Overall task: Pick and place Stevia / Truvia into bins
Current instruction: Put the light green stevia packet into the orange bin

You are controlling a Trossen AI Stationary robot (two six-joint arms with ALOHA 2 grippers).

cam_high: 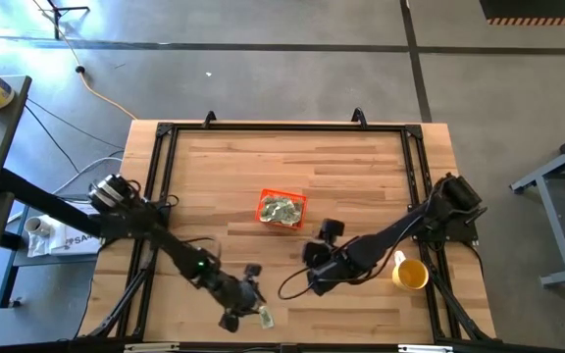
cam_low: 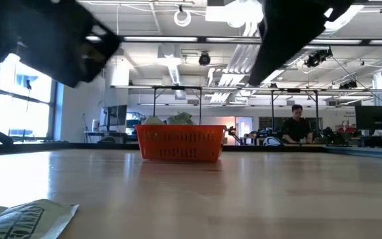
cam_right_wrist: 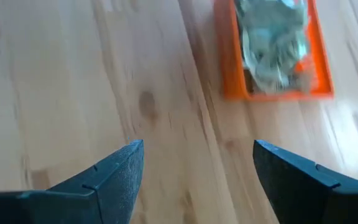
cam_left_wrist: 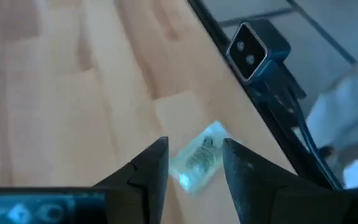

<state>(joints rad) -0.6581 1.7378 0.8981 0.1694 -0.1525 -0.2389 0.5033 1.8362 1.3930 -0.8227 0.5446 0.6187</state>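
Observation:
The orange bin (cam_high: pixel 281 209) sits mid-table with several pale green and white sachets heaped inside; the low view shows the bin (cam_low: pixel 180 143) from the side, and the right wrist view shows the bin (cam_right_wrist: pixel 272 53) from above. One loose sachet (cam_high: pixel 265 316) lies flat near the table's near edge, and the same sachet (cam_low: pixel 25 219) is close to the low camera. My left gripper (cam_left_wrist: pixel 196 144) hovers open over this sachet (cam_left_wrist: pixel 197 160), one finger on either side of it. My right gripper (cam_right_wrist: pixel 199 146) is open above bare wood, right of and nearer than the bin.
A yellow cup (cam_high: pixel 410 274) stands near the table's right edge, beside my right arm. A black frame rail (cam_high: pixel 282 126) borders the table. A camera block (cam_left_wrist: pixel 257 46) sits at the near edge by the loose sachet. A person (cam_low: pixel 297 123) shows far off in the room.

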